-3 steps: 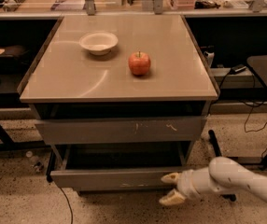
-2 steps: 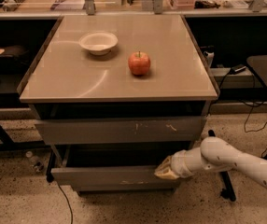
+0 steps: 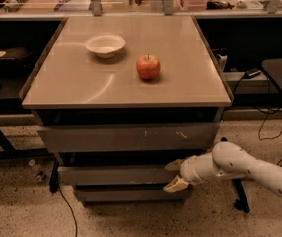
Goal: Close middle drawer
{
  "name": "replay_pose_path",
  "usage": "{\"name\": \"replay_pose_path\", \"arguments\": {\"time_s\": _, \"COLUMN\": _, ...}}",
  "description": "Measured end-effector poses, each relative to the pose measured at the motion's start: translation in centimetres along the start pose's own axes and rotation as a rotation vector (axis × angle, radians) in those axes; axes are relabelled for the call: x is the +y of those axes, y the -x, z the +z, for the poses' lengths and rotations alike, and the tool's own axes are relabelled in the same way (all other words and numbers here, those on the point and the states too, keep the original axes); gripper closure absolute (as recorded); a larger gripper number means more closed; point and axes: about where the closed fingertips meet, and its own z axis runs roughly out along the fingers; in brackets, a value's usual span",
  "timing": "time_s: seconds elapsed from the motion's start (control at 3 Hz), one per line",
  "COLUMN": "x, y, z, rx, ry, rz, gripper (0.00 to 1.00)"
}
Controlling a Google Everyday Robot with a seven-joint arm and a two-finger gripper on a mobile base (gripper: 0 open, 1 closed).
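Observation:
The middle drawer shows as a wide plain grey front under the taller scratched front. Only a dark gap shows above it, and its tray is hidden. My gripper is at the right end of this front, with the pale fingertips spread above and below, against the front's face. It is open and holds nothing. The white arm reaches in from the lower right.
A narrower grey front sits lowest. On the tabletop stand a white bowl and a red apple. A black cable runs on the floor at the left. A dark stand leg is beside my arm.
My gripper has moved left and inward against the middle drawer's front. The drawer has slid in, and its open tray no longer shows.

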Motion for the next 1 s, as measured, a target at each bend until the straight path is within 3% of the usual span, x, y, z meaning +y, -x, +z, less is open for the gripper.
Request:
{"name": "replay_pose_path", "arguments": {"time_s": 0.33, "x": 1.65, "y": -0.10, "z": -0.58, "rx": -0.012, "ry": 0.010, "rz": -0.002, "gripper": 0.41}}
{"name": "replay_pose_path", "arguments": {"time_s": 0.67, "x": 1.73, "y": -0.16, "z": -0.59, "rx": -0.013, "ry": 0.011, "rz": -0.001, "gripper": 0.38}}
{"name": "replay_pose_path", "arguments": {"time_s": 1.0, "x": 1.73, "y": -0.16, "z": -0.59, "rx": -0.013, "ry": 0.011, "rz": -0.001, "gripper": 0.16}}
